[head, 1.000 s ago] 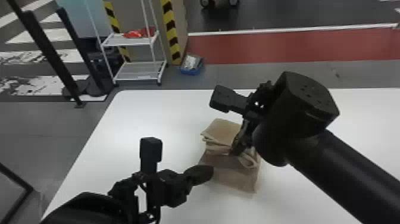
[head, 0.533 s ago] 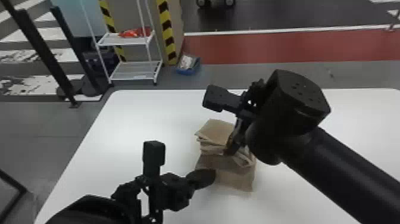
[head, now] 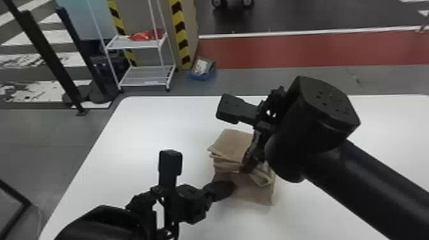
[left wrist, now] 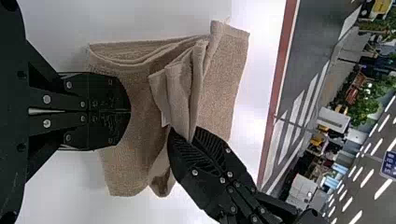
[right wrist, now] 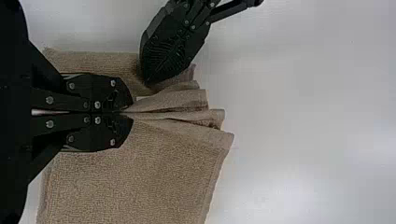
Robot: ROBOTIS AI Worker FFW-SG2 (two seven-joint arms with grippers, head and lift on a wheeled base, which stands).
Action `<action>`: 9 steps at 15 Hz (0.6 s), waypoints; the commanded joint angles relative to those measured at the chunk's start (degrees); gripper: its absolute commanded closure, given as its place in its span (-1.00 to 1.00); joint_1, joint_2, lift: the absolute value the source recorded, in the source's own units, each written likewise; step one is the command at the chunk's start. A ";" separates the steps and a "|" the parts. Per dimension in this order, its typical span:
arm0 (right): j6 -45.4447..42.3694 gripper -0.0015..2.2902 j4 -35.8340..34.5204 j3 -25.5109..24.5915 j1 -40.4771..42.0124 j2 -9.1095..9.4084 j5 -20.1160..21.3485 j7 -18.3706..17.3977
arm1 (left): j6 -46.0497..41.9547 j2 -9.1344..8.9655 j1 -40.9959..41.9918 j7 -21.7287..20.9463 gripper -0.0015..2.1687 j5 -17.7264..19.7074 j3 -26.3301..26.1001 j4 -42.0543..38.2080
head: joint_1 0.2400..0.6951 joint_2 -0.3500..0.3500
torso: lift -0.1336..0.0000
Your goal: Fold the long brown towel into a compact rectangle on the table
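The brown towel (head: 231, 143) lies on the white table with several layers bunched across its middle. At its near left edge is my left gripper (head: 223, 191); in the left wrist view that left gripper (left wrist: 130, 111) has its fingers together over a flat part of the towel (left wrist: 224, 88). From the right, my right gripper (head: 246, 167) reaches down onto the bunched layers. In the right wrist view, the right gripper (right wrist: 132, 112) is shut on the pinched folds, which fan out beyond its tips, with the towel (right wrist: 135, 182) flat beside them.
The white table (head: 153, 127) surrounds the towel, with its far edge behind the right gripper. Beyond it, on the floor, stand a white shelf rack (head: 145, 75) and a small blue bin (head: 201, 75). My two grippers are close together over the towel.
My left gripper has shifted a little to the right, closer over the towel. The right gripper has moved slightly, still at the folds. The head view has also shifted slightly.
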 commanded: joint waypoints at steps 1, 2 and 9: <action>0.69 0.13 -1.11 0.61 -0.02 -0.95 0.00 0.46 | 0.02 0.00 -0.54 0.00 0.98 -0.07 0.16 0.67 | 1.00 0.40 | -0.84; 0.69 0.13 -1.20 0.78 0.07 -1.04 0.00 0.91 | 0.02 0.00 -0.71 0.00 0.98 -0.07 0.33 1.02 | 1.00 0.40 | -0.84; 1.39 0.13 -1.55 1.49 0.78 -0.34 0.00 0.91 | 0.02 0.00 -0.89 -0.09 0.98 -0.07 0.33 1.11 | 1.00 0.43 | -0.84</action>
